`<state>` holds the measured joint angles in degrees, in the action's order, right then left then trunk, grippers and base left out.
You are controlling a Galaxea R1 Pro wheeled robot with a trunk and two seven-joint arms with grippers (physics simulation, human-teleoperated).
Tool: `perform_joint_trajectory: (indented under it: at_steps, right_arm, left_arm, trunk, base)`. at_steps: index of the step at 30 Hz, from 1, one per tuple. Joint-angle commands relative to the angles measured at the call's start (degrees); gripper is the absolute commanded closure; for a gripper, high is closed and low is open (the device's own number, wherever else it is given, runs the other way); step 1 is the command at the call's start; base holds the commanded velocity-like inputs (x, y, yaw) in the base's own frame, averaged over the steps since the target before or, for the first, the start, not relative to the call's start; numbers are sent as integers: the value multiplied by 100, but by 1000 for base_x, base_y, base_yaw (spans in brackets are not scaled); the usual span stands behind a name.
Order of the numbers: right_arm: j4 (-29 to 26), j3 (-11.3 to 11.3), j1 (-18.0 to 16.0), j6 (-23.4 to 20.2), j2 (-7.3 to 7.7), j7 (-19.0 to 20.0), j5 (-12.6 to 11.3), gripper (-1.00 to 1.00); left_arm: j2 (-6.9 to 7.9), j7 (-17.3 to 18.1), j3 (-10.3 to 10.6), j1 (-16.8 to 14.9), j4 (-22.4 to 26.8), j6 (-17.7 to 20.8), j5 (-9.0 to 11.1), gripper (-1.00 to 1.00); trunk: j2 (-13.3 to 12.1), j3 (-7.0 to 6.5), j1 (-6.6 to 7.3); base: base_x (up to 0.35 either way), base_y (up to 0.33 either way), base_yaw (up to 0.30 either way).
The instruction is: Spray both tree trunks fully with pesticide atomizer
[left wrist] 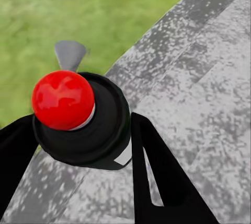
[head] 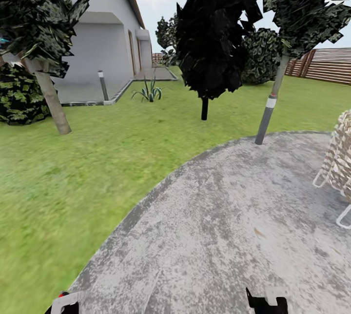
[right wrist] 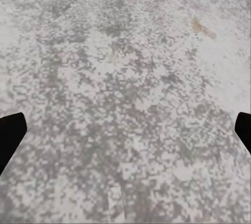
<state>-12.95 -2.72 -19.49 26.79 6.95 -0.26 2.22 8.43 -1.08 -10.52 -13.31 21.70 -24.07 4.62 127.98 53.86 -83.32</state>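
Note:
My left gripper (left wrist: 82, 124) is shut on the pesticide atomizer (left wrist: 99, 125), seen from above as a dark round bottle with a red knob on top and a light grey nozzle. In the head view that gripper (head: 63, 304) sits at the bottom edge over the paving's rim. One tree stands far left on the lawn, its pale mottled tree trunk (head: 50, 99) leaning under a jagged green crown. A second tree with a similar crown has a slimmer grey trunk (head: 269, 109) at the paving's far edge. My right gripper (right wrist: 125, 130) is open over bare grey paving, also seen as the right gripper (head: 265, 302).
A dark columnar tree (head: 214, 31) stands on the lawn between the two trees. A wicker chair (head: 341, 158) sits at the right of the round grey paving (head: 219, 226). Beyond lie a white house (head: 105, 36), a bollard lamp (head: 103, 85), bushes and a slatted fence (head: 331, 65).

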Motion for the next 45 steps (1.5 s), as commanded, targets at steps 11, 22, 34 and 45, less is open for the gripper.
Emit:
perform_joint_trajectory:
  at_steps: [11,22,34,45]
  right_arm:
    - [3,-26,-2,20,-1,-2,24,-100]
    - [3,-26,-2,20,-1,-1,24,-100]
    - [3,-26,-2,20,-1,-2,24,-100]
    - [3,-18,-2,20,-34,-9,24,-100]
  left_arm:
    - [1,3,8,-5,-8,-11,48,100]
    - [1,3,-3,-5,-8,7,48,100]
    - [-1,3,12,-5,-8,-6,45,100]
    - [0,3,15,-5,-11,-2,39,100]
  trunk:
    - [2,-71,0]
    - [2,-147,0]
    - [2,-230,0]
    - [2,-261,0]
  base:
    - [153,287,183]
    - [177,284,196]
    - [127,210,196]
    - [3,6,255]
